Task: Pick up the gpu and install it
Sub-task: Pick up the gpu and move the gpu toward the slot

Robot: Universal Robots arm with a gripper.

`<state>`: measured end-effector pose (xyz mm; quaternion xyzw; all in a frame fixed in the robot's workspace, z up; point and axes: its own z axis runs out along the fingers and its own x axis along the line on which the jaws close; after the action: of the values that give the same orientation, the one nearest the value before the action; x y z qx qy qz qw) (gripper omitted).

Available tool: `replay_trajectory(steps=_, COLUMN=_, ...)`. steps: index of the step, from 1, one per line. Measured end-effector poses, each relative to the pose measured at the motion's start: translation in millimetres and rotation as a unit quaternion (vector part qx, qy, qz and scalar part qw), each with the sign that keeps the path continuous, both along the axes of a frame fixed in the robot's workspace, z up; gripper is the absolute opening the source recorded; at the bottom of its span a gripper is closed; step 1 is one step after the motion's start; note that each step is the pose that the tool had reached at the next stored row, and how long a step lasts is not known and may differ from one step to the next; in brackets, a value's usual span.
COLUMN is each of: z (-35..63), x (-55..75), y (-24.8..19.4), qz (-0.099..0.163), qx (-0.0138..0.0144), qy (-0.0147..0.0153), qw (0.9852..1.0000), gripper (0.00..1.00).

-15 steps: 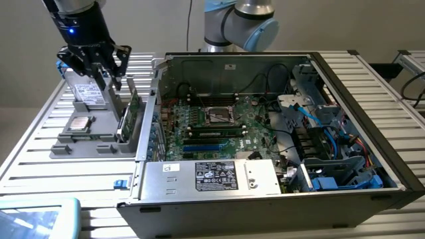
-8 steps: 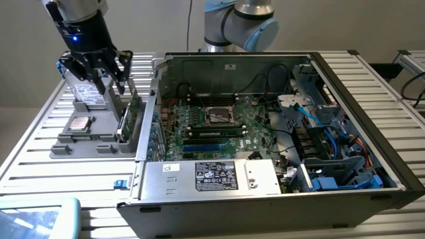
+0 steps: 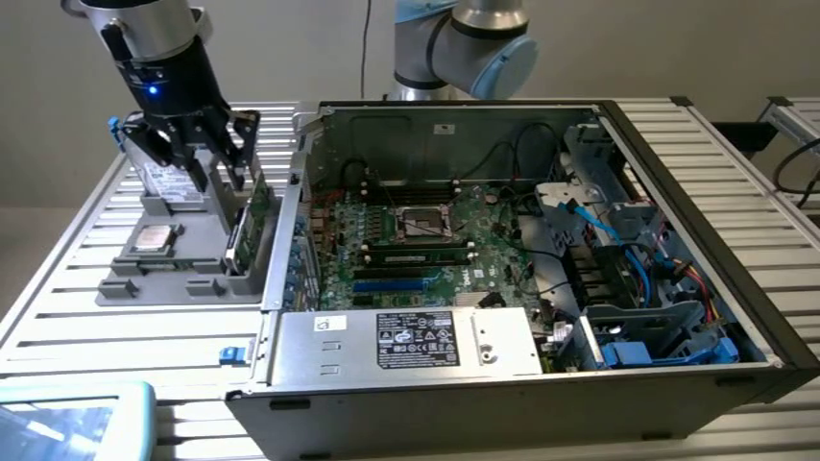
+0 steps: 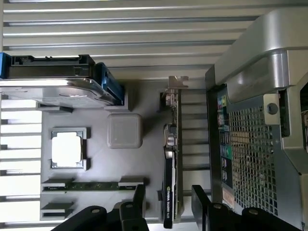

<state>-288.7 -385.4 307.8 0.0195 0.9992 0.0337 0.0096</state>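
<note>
1. Here, on a slatted metal bench: an open desktop computer case with its motherboard exposed, and a grey holder tray just beside it on the exterior view's left.
2. Standing on its long edge in a slot of the tray, on the side nearest the case: the gpu, a thin card with a silver end bracket, green board on one face, black on the other.
3. On the card's black face, white lettering reading "NVIDIA", followed by smaller print too fine to make out.
4. Over the gpu, the pincer, its black fingers spread apart, one on each side of the card, a gap visible at both sides, nothing gripped.
5. Elsewhere in the tray: a silver hard drive with blue side rails, a square processor chip in a frame, a long narrow memory stick, a plain grey square block.
6. Inside the case, along its near edge in the exterior view: a silver power supply bearing a black label with white print, not legible; blue cables towards the exterior view's right.
</note>
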Motion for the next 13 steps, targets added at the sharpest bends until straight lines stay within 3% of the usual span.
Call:
replay_trajectory(steps=4, z=-6.1, x=0.1, y=-0.1, qz=0.006, qx=0.0025, qy=0.0001, qw=1.0, gripper=0.5)
replay_trajectory(steps=11, z=-17.6, x=0.1, y=-0.7, qz=0.007, qx=0.0097, qy=-0.0003, qw=0.9999, gripper=0.5)
replay_trajectory(steps=13, z=-20.4, x=0.1, y=-1.0, qz=0.007, qx=0.0129, qy=-0.0005, qw=0.9999, gripper=0.5)
